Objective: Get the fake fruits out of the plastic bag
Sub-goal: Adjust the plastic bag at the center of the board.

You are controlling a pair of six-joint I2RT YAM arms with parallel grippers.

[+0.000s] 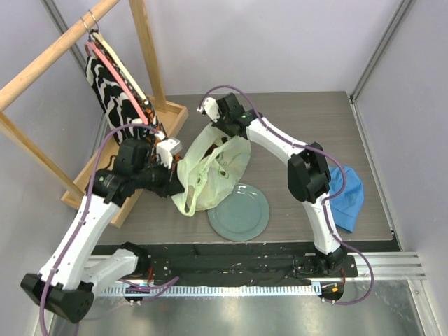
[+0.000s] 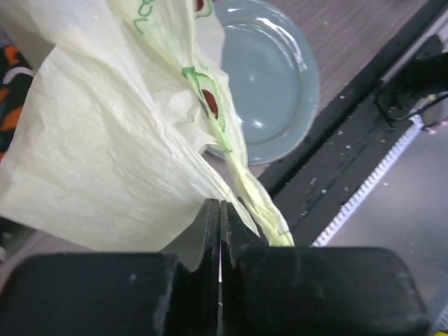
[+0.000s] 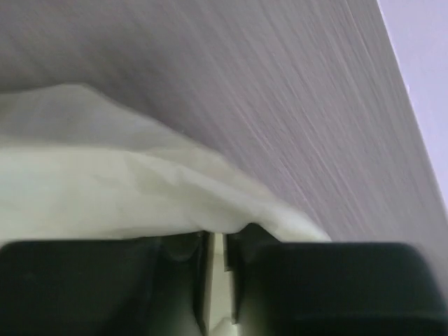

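The pale yellow-green plastic bag [image 1: 210, 175] hangs stretched between both grippers above the table. My left gripper [image 1: 175, 180] is shut on the bag's left edge; the film [image 2: 105, 161] runs out from its closed jaws in the left wrist view. My right gripper [image 1: 213, 126] is shut on the bag's far top edge, and the film [image 3: 105, 189] fills the lower left of the right wrist view. Dark red shapes [image 1: 225, 168] show through the open mouth of the bag. No fruit shows plainly outside it.
A grey-green plate [image 1: 239, 212] lies on the table just in front of the bag, also in the left wrist view [image 2: 269, 77]. A blue cloth hat [image 1: 348, 192] lies at the right. A wooden rack with a hanging patterned cloth [image 1: 115, 84] stands at the left.
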